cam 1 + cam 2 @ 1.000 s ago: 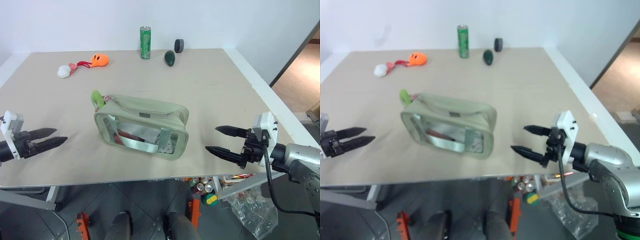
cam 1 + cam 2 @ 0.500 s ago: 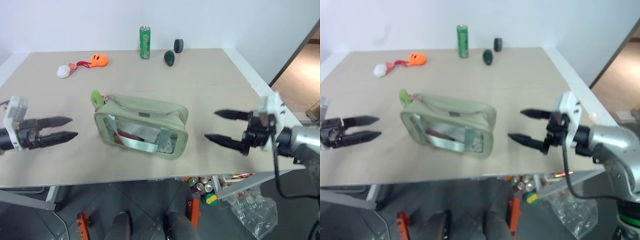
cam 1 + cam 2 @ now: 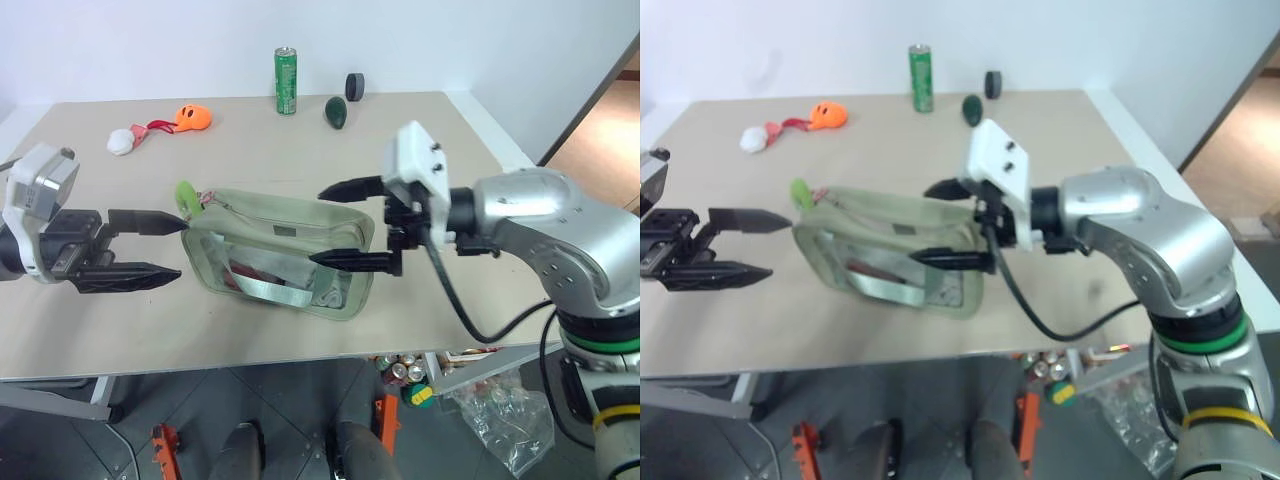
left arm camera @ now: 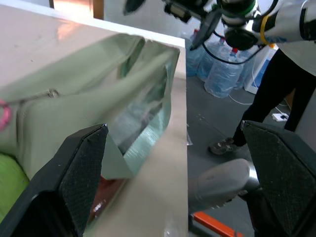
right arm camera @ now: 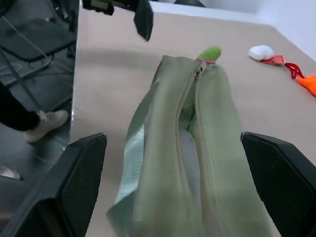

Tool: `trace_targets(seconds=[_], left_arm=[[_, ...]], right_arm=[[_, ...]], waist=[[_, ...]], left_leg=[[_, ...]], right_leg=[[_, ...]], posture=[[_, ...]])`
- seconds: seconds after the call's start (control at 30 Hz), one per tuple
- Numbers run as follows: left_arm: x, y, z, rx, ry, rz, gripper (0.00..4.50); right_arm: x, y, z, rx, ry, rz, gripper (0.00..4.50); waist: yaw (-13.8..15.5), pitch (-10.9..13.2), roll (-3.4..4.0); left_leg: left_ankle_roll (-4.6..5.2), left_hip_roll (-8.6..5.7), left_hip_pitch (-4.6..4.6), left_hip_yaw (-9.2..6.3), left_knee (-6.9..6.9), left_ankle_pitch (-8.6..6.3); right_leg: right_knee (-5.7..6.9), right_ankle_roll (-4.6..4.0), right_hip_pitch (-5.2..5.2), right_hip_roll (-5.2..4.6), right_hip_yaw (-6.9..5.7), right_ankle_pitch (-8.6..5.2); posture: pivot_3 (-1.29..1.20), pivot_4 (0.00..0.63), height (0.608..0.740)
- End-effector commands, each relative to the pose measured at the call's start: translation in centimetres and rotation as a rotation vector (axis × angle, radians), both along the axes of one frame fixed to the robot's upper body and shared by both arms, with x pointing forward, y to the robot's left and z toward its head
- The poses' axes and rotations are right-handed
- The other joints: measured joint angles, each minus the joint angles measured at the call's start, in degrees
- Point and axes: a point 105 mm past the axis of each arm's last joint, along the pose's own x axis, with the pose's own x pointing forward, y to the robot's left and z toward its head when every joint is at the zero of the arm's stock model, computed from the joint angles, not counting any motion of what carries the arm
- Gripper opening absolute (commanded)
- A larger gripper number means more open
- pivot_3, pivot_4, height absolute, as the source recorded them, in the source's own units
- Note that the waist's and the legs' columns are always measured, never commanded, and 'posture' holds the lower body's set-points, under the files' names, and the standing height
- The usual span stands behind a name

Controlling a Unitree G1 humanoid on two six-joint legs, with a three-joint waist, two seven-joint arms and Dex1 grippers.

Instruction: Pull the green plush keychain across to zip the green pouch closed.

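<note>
The green pouch (image 3: 285,250) lies mid-table with its clear window toward me; in the right wrist view its zipper (image 5: 190,106) gapes along the top. The green plush keychain (image 3: 187,197) sticks up at the pouch's left end, tied on by a pinkish loop. My left gripper (image 3: 182,248) is open at that left end, its upper fingertip just below the plush. My right gripper (image 3: 318,227) is open above the pouch's right half, one finger behind the top and one in front of the window. Neither holds anything.
Along the far edge stand a green can (image 3: 286,80), a dark green egg shape (image 3: 336,113) and a black round object (image 3: 355,87). An orange plush (image 3: 194,117) and white ball (image 3: 123,142) lie far left. A person's legs (image 4: 276,84) show beyond the table.
Both grippers rose and closed in on the pouch: the right swung far left to above its right half, the left moved right to its left end. Both stayed open.
</note>
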Motion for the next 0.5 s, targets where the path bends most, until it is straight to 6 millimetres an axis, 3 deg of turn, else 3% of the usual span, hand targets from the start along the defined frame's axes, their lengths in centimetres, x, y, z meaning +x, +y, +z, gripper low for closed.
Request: trace_targets(seconds=[0.03,0.27,0.5], left_arm=[[-0.4,0.2,0.1,0.013,-0.037,0.002,4.48],[-0.4,0.2,-1.0,-0.012,-0.026,0.032,4.48],[-0.1,0.4,-1.2,-0.022,-0.037,0.062,4.48]], right_arm=[[0.5,0.3,0.4,-0.042,-0.044,-0.029,4.5],[-0.7,0.8,-1.1,-0.15,-0.079,0.05,4.5],[-0.6,1.0,-2.9,-0.18,-0.054,0.054,4.5]], waist=[[0.0,0.0,0.0],[0.1,0.0,0.0],[0.1,0.0,0.0]], left_leg=[[0.0,0.0,0.0,0.0,0.0,0.0],[-0.01,-0.01,0.0,0.02,0.06,0.01],[-0.01,0.02,0.01,0.02,0.07,0.01]], right_leg=[[0.0,0.01,0.0,-0.01,0.0,0.0],[0.0,0.04,0.01,-0.04,0.0,0.05],[0.0,0.02,0.01,-0.01,-0.01,0.07]], posture=[[0.0,0.15,0.74],[0.0,0.15,0.74],[0.0,0.15,0.74]])
